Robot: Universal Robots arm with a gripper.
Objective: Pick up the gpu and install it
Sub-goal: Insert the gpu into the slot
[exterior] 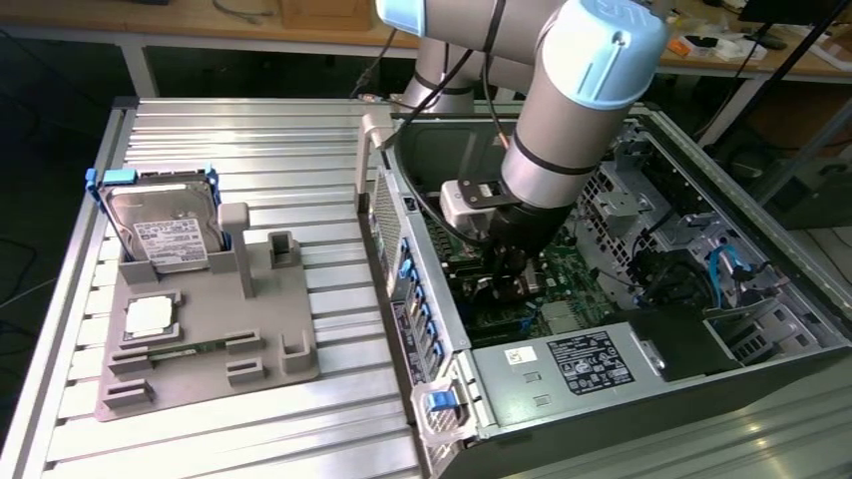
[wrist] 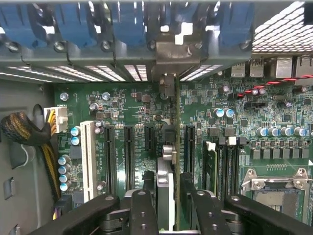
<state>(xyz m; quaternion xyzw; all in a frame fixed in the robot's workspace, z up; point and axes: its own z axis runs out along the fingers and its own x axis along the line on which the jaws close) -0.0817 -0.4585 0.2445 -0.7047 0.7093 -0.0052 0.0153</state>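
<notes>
The gpu (wrist: 165,200) appears edge-on as a thin dark card with a silvery edge. It stands upright in a motherboard (wrist: 132,105) slot, and its metal bracket (wrist: 177,51) reaches the case's rear slot openings. My gripper (wrist: 167,185) straddles the card, and its black fingers (wrist: 144,205) are closed on either side of the card, so it holds the card. In the exterior view the gripper (exterior: 510,287) is lowered deep into the open computer case (exterior: 399,249), over the green board.
A grey fixture (exterior: 266,344) on the slatted table holds a hard drive in a blue frame (exterior: 167,225) and a processor chip (exterior: 150,317). Inside the case are the power supply (exterior: 573,364), a yellow-black cable bundle (wrist: 27,132), a memory stick (wrist: 210,166) and the processor socket (wrist: 276,191).
</notes>
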